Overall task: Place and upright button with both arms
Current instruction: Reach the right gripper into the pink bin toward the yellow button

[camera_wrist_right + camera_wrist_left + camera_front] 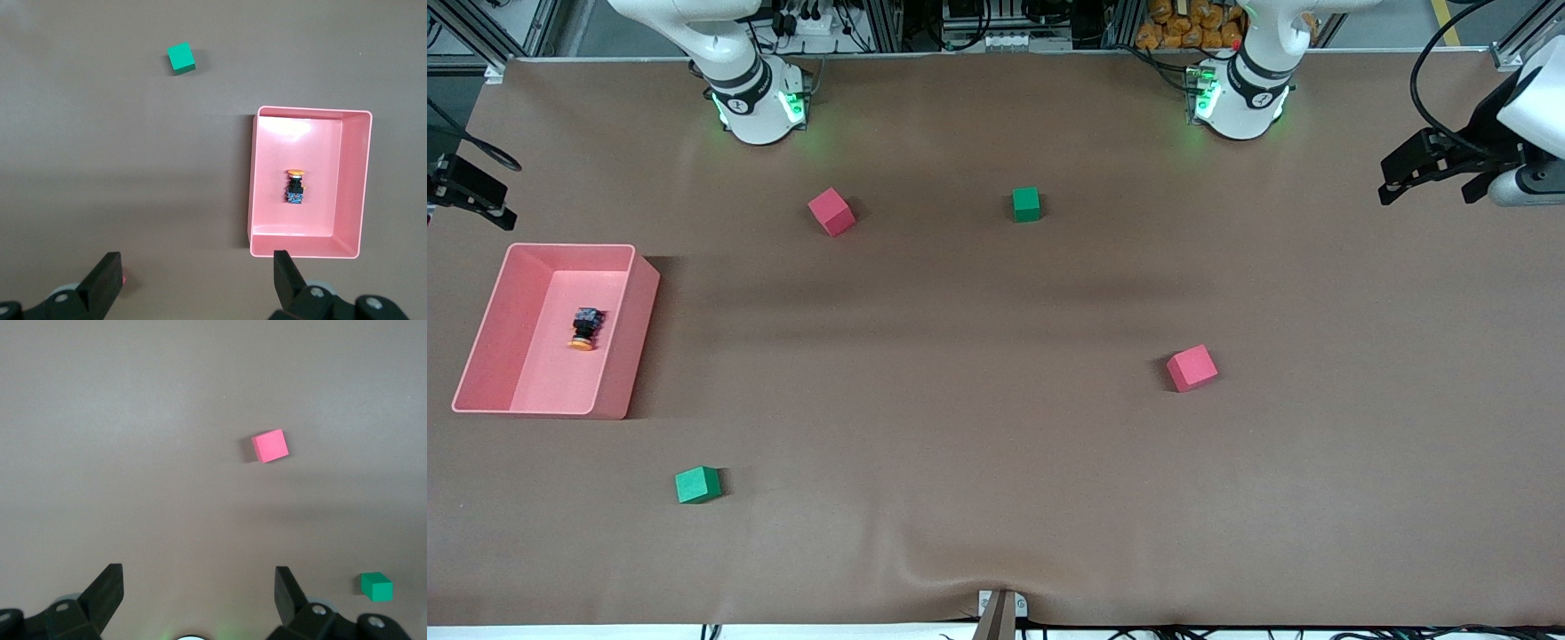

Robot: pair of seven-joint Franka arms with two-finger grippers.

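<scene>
Button: the button [585, 330], a round orange cap on a blocky black body, lies on its side in the pink tray [640, 302].
Tray: smooth, glossy, rectangular bin with upright walls, by the table edge at the right arm's end.
Table: matte brown cloth [960, 427], rippled at the edge nearest the front camera.
Cubes: two pink cubes [831, 212] [1192, 368] and two green cubes [1026, 204] [697, 484], matte, sharp-edged, well apart.
Left gripper: the left gripper [199, 587] hangs over bare cloth, black fingers spread, holding nothing.
Right gripper: the right gripper [197, 270] hangs beside the tray, fingers spread wide, empty.
</scene>
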